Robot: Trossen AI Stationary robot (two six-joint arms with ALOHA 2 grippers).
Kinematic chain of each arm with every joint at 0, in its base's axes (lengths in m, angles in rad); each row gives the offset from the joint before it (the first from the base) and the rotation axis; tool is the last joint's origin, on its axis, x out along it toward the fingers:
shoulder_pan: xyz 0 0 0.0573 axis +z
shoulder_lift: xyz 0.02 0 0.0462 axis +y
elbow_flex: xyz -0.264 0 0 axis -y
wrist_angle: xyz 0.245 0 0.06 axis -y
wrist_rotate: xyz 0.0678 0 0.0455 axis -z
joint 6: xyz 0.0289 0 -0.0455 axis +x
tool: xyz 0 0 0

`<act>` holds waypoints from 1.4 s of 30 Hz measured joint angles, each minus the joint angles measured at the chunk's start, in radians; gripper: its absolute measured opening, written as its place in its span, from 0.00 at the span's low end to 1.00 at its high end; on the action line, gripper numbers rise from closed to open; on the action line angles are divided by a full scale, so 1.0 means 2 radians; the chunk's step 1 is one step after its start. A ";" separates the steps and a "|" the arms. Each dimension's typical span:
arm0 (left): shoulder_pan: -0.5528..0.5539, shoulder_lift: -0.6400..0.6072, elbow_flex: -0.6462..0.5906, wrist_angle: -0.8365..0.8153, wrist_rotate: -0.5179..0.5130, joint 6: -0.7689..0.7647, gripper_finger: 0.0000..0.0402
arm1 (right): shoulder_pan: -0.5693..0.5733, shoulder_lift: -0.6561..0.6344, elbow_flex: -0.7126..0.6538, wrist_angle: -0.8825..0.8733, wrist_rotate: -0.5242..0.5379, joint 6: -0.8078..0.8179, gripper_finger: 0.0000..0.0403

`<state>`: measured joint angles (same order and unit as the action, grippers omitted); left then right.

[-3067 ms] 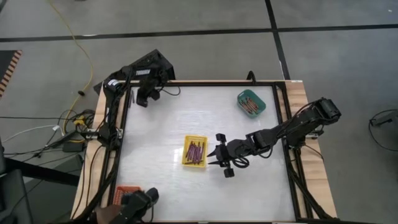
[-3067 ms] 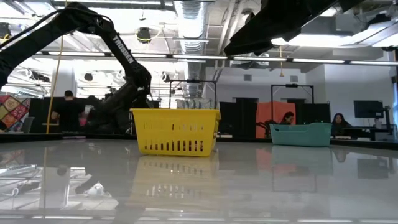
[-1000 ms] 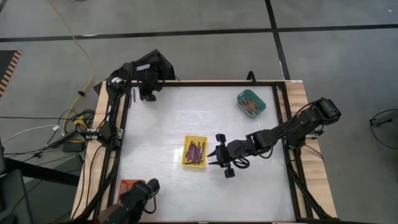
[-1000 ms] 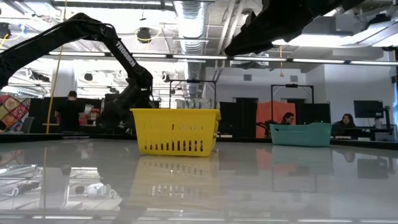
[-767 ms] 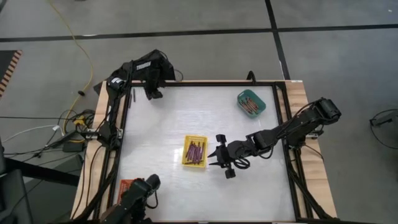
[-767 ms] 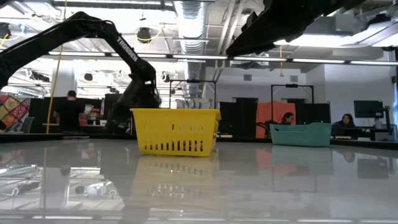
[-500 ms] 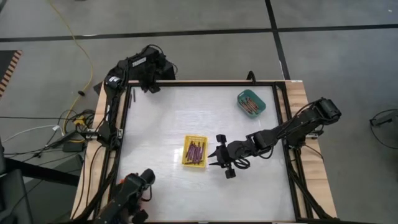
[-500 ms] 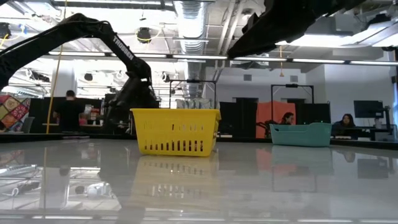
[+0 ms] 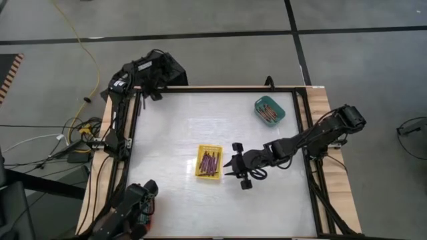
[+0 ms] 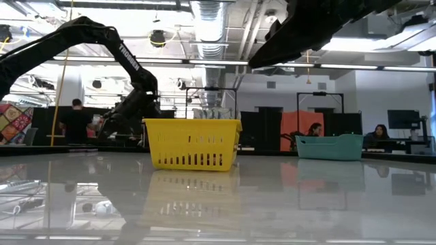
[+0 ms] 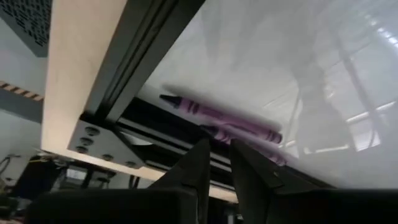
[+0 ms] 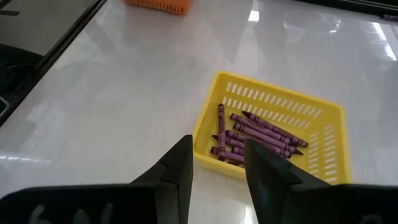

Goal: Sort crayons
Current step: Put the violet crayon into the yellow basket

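A loose purple crayon (image 11: 217, 115) lies flat on the white table beside the dark frame rail at the far left corner. My left gripper (image 9: 152, 92) hovers just short of it; its fingers (image 11: 217, 142) are open by a narrow gap and hold nothing. Several purple crayons (image 12: 255, 134) lie in the yellow tray (image 9: 209, 162) at mid-table. My right gripper (image 9: 228, 169) hangs open and empty just right of that tray, pointing at it (image 12: 217, 142). Reddish crayons lie in the teal tray (image 9: 269, 111) at the far right.
An orange tray (image 12: 157, 5) stands at the near left corner. In the high view a dark shape (image 9: 130, 210), perhaps a person's arm, covers most of it. The black frame rail (image 9: 133, 133) runs around the table. People sit in the room behind (image 10: 75, 119).
My left gripper has swung from inside the far left corner a little toward the far edge and then the left edge, over the frame rail. The dark shape at the near left corner has moved toward the far left, over the orange tray. My right arm has kept still.
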<state>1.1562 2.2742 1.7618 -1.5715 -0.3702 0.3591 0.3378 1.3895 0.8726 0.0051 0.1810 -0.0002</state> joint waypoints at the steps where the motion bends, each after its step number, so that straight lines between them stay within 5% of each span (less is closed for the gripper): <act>1: 0.001 0.000 0.000 0.000 -0.005 0.004 0.12 | 0.000 0.000 0.000 0.000 0.000 0.000 0.34; 17: -0.001 0.001 -0.031 0.000 -0.073 0.012 0.02 | -0.002 0.000 0.000 0.004 0.000 0.009 0.34; 29: -0.004 0.001 -0.029 0.000 -0.048 0.033 0.01 | 0.003 0.000 0.000 0.011 0.001 0.013 0.34; 33: -0.004 0.001 -0.039 0.000 0.055 0.035 0.00 | 0.005 0.000 0.000 0.013 0.001 0.014 0.34; 37: -0.003 0.009 -0.057 -0.001 -0.001 0.014 0.00 | 0.009 0.000 0.000 0.013 0.001 0.015 0.34; 42: -0.006 0.009 -0.053 0.001 0.017 0.002 0.00 | 0.012 0.000 0.000 0.013 0.002 0.015 0.34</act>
<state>1.1450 2.2925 1.6558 -1.5696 -0.3363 0.3637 0.3614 1.3895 0.8726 0.0307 0.1844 0.0288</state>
